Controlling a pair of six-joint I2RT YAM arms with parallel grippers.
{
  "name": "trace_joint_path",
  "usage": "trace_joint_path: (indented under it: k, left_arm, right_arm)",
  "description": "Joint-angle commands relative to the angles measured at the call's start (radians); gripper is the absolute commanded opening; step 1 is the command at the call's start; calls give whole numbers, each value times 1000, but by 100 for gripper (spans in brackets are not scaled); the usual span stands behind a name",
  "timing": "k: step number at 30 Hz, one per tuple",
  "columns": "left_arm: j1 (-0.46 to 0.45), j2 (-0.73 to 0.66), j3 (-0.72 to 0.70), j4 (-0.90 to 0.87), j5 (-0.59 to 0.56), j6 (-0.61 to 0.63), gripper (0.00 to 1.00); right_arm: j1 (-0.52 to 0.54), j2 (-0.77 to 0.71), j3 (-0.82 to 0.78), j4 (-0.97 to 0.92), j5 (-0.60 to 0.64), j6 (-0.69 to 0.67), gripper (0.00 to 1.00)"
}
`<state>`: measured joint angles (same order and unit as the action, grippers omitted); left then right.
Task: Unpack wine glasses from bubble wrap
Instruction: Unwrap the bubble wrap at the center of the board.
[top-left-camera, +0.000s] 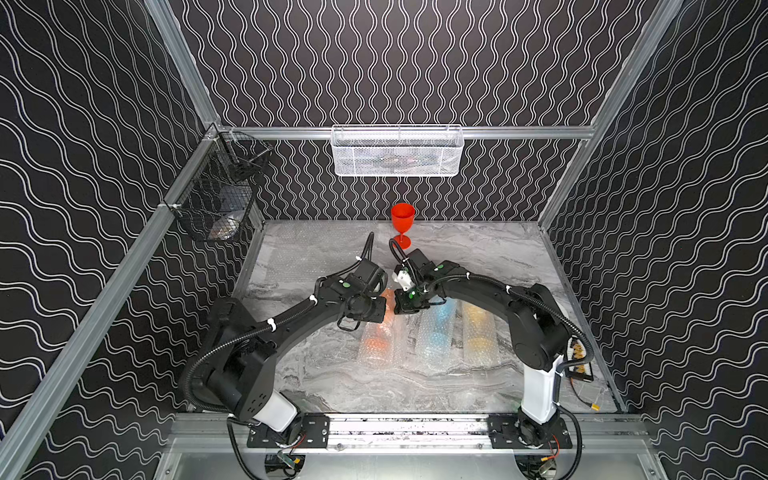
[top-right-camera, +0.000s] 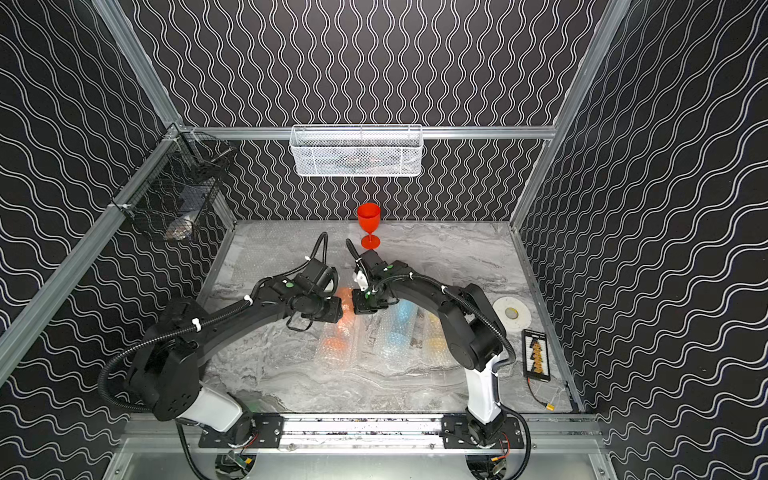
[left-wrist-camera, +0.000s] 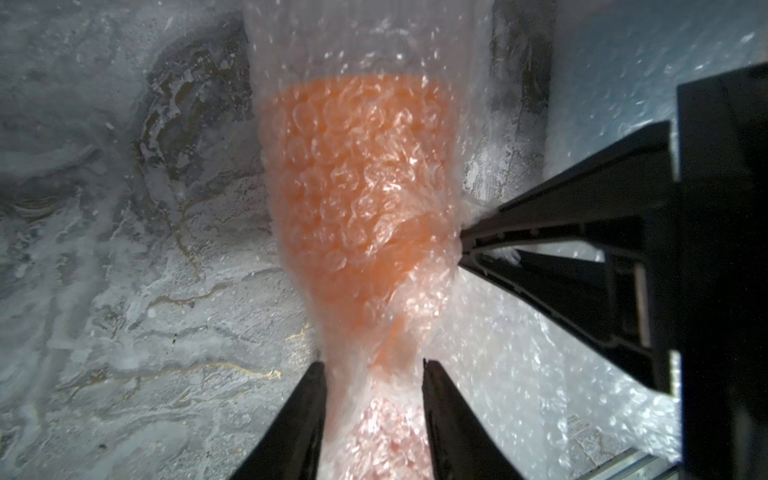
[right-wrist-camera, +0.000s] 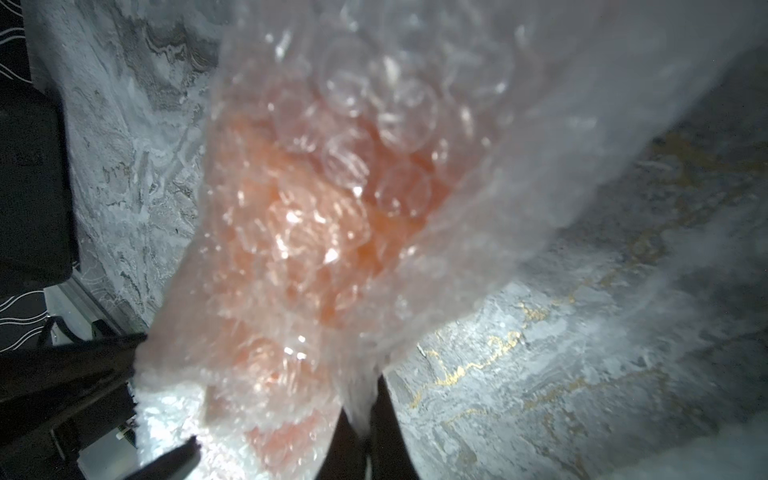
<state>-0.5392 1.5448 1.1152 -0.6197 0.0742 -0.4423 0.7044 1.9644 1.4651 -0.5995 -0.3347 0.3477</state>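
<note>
A bare red wine glass (top-left-camera: 402, 220) (top-right-camera: 368, 220) stands upright at the back of the table. Three wrapped wine glasses lie side by side in bubble wrap tubes: orange (top-left-camera: 378, 336) (top-right-camera: 338, 336), light blue (top-left-camera: 440, 328) and yellow (top-left-camera: 478, 332). Both arms meet over the far end of the orange one (left-wrist-camera: 357, 187) (right-wrist-camera: 299, 232). My left gripper (left-wrist-camera: 374, 368) is open, its fingers apart on either side of the wrapped stem. My right gripper (right-wrist-camera: 365, 399) (left-wrist-camera: 461, 245) is shut on a fold of the bubble wrap at the bowl's side.
A flat bubble wrap sheet (top-left-camera: 307, 249) lies at the back left of the marbled table (top-left-camera: 353, 386). A white mesh basket (top-left-camera: 397, 151) and a black wire basket (top-left-camera: 216, 195) hang on the walls. A white disc (top-right-camera: 512, 313) and a black device (top-right-camera: 537, 353) sit at the right.
</note>
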Motion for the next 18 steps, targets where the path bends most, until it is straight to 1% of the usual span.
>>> trace_joint_path:
  k: [1, 9, 14, 16, 18]
  left_arm:
    - [2, 22, 26, 12, 12, 16, 43]
    - [2, 87, 91, 11, -6, 32, 44]
    - [2, 122, 87, 22, 2, 30, 44]
    - [2, 126, 82, 21, -5, 30, 42]
    - [2, 123, 73, 26, -10, 30, 38]
  right_arm:
    - [3, -13, 4, -3, -16, -1, 3]
    - [7, -10, 10, -3, -23, -5, 3]
    - [7, -10, 1, 3, -24, -6, 3]
    - [7, -11, -3, 4, -26, -5, 3]
    - [7, -10, -5, 6, -28, -4, 3]
